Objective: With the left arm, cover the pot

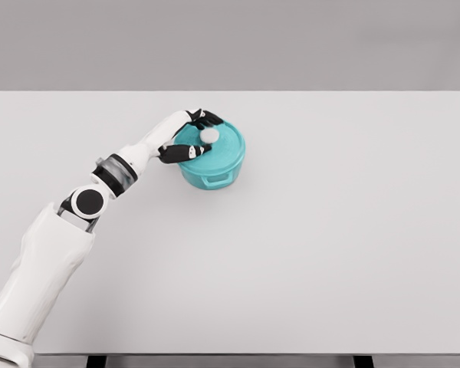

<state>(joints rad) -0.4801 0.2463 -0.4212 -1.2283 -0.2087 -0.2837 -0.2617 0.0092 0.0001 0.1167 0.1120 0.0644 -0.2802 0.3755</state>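
From my remote seat, head view: the left arm [69, 230] enters at the lower left of the frame and reaches diagonally up toward the centre-left; its left hand [190, 135] lies at the left edge of the teal pot [211, 165], which stands on the white table [330, 253] a little left of centre, in the upper half of the frame; the teal lid [218, 146] sits on top of the pot, looking level and seated on the rim; a small white knob [209, 136] shows on the lid; dark fingers [207, 117] curve over the lid's far edge, others [180, 154] wrap its near-left edge, so I read the hand as grasping the lid; a handle tab [215, 182] shows on the pot's near side.
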